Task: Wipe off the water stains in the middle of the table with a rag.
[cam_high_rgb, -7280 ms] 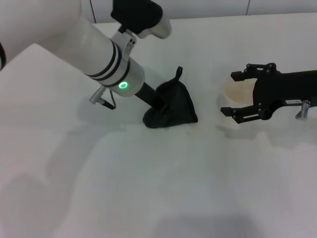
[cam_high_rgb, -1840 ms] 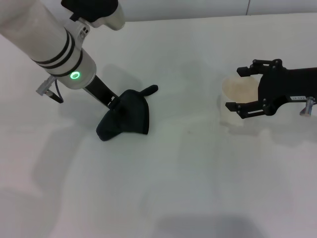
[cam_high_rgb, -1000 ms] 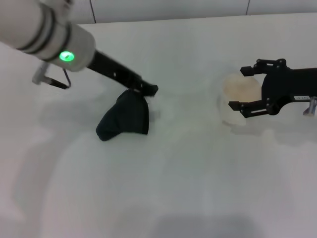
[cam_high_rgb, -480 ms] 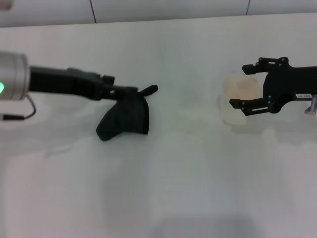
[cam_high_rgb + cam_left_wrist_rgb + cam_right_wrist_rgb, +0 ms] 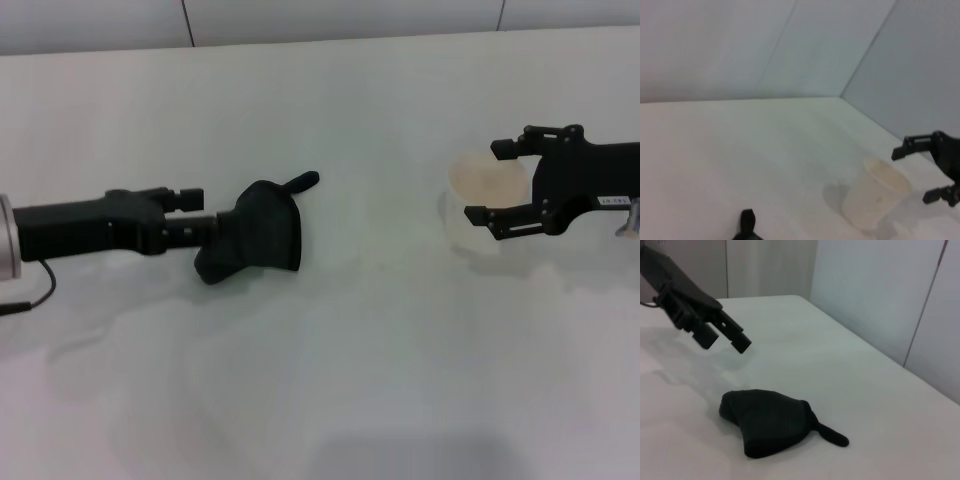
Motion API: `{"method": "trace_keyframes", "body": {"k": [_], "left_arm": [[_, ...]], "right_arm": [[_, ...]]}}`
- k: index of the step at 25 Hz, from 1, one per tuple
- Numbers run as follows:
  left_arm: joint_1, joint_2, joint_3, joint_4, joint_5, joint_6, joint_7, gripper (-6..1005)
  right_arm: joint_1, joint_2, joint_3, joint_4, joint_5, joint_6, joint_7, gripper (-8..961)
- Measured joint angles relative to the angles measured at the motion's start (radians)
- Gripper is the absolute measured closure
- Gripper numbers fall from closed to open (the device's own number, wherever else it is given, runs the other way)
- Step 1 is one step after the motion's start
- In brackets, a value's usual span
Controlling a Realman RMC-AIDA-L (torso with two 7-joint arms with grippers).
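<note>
Left of the rag [image 5: 255, 240], the left gripper [image 5: 195, 212] hangs clear above the table [image 5: 330, 380], fingers wide open and empty. No water stains show, so wiping looks done. Right of the rag, the right gripper [image 5: 492, 183] gapes above a cup [image 5: 485, 205].

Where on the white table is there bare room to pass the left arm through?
White table: bare between black cloth rag and pale translucent cup, and along the near edge. Crowded: left gripper beside the rag, open right gripper above the cup.
</note>
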Motion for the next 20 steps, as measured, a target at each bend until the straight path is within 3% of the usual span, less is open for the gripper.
{"method": "trace_keyframes", "body": {"k": [10,20], "left_arm": [[0.007,0.003,0.0,-0.114,0.018,-0.012,0.241,123],[0.029,0.003,-0.012,-0.136,0.041,-0.021,0.286,124]], "right_arm": [[-0.009,0.0,-0.001,0.001,-0.004,-0.057,0.038,81],[-0.011,0.0,-0.007,0.008,-0.002,-0.078,0.039,81]]}}
